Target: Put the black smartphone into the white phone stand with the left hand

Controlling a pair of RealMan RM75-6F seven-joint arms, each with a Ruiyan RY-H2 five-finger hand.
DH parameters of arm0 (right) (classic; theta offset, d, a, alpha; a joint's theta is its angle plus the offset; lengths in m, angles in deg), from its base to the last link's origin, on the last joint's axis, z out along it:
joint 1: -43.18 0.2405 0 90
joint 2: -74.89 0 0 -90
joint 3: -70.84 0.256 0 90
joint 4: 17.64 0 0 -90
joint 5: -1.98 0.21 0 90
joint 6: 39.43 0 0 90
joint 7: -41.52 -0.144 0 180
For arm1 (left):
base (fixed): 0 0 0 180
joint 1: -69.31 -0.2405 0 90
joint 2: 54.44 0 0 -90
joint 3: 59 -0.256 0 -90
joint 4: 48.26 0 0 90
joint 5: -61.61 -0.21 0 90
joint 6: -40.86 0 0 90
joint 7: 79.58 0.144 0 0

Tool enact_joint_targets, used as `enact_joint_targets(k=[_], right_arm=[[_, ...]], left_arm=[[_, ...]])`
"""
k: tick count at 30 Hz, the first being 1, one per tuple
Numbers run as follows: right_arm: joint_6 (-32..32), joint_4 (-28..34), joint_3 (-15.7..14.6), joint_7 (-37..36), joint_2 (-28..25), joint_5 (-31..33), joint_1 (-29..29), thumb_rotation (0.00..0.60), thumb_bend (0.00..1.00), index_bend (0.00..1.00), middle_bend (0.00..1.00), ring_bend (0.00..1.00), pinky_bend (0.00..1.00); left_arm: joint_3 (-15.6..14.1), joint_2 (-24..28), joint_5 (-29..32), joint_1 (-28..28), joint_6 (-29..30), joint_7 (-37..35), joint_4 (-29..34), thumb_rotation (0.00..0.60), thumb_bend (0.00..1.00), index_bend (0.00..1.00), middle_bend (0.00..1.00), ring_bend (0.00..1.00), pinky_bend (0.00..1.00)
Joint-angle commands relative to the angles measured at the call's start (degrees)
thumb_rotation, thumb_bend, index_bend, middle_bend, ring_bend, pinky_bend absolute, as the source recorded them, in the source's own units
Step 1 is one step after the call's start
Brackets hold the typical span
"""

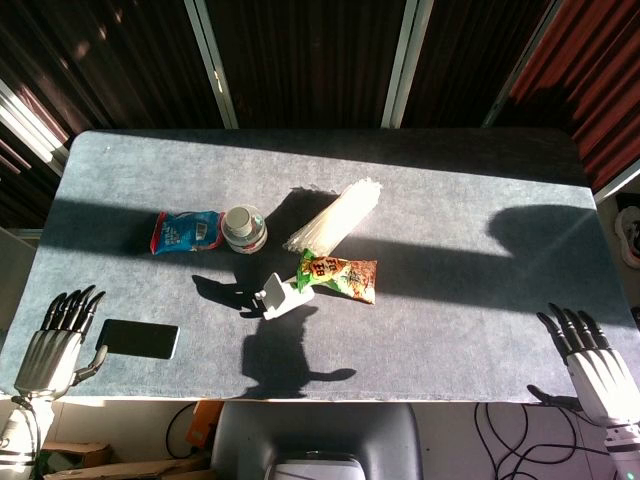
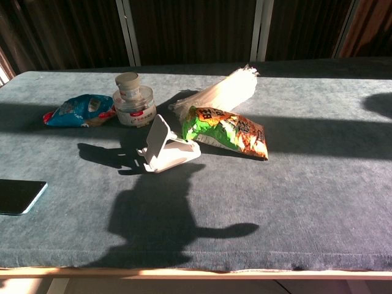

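Smartphone (image 1: 138,339) lies untouched just beside the left hand (image 1: 55,345), empty with fingers apart; grasping comes next, before the phone stand (image 1: 281,297).

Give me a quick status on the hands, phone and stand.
Left hand open beside black smartphone, not gripping. Right hand open, idle at table's edge. White phone stand empty, mid-table. Green snack bag close beside stand; path from phone clear.

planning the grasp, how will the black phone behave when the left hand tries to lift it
The black smartphone looks stiff and lies flat on the table, so getting fingers under it may be hard. Its glossy face probably slips.
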Motion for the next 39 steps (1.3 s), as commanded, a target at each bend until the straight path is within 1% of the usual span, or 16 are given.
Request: enact_joint_targets(k=[1,5,8,11,12,16,21,30,39], right_arm=[[0.08,0.08,0.05,0.00,0.03,0.11,0.02,0.600,0.11,0.00,0.00,0.00,0.00],[0.29,0.17,0.12,0.09,0.17,0.13,0.16,0.600,0.11,0.00,0.00,0.00,0.00],[0.78,0.19,0.08,0.67,0.43,-0.10,0.47,0.600,0.11,0.00,0.00,0.00,0.00],[1.28,0.43,0.03,1.29,0.70,-0.04,0.66,0.600,0.11,0.00,0.00,0.00,0.00],[1.37,0.57,0.03,1.46,0.80,-0.06,0.72,0.600,0.11,0.00,0.00,0.00,0.00],[1.67,0.75,-0.12,2.10,1.11,-0.44,0.93,0.600,0.11,0.00,0.00,0.00,0.00],[2.16,0.93,-0.06,2.17,1.17,-0.16,1.16,0.600,0.11,0.00,0.00,0.00,0.00],[1.78,0.97,-0.12,1.93,1.12,-0.34,1.08,0.600,0.11,0.00,0.00,0.00,0.00],[1.64,0.89,-0.03,1.48,0.98,-0.19,1.09,0.600,0.11,0.00,0.00,0.00,0.00]], left_arm=[[-0.13,0.23,-0.54,0.35,-0.70,-1.07,-0.09,0.600,0.37,0.00,0.00,0.00,0.00],[-1.13,1.50,-2.48,2.64,-4.93,-4.36,-0.01,0.600,0.36,0.00,0.00,0.00,0.00],[-1.92,3.55,-3.03,6.02,-11.45,-6.85,0.69,0.600,0.36,0.00,0.00,0.00,0.00],[-1.94,4.68,-1.55,9.74,-18.87,-8.27,1.10,0.600,0.35,0.00,0.00,0.00,0.00],[-1.80,4.71,-0.21,10.99,-21.71,-8.17,0.89,0.600,0.35,0.00,0.00,0.00,0.00],[-1.21,3.39,4.94,13.51,-27.89,-3.88,-0.61,0.600,0.36,0.00,0.00,0.00,0.00],[-1.21,1.71,11.75,14.51,-30.97,4.77,-1.90,0.600,0.36,0.00,0.00,0.00,0.00],[-2.34,0.02,20.04,15.76,-32.88,15.22,-1.35,0.600,0.36,0.00,0.00,0.00,0.00],[-2.89,-1.51,24.40,17.31,-33.89,18.94,-1.66,0.600,0.34,0.00,0.00,0.00,0.00]])
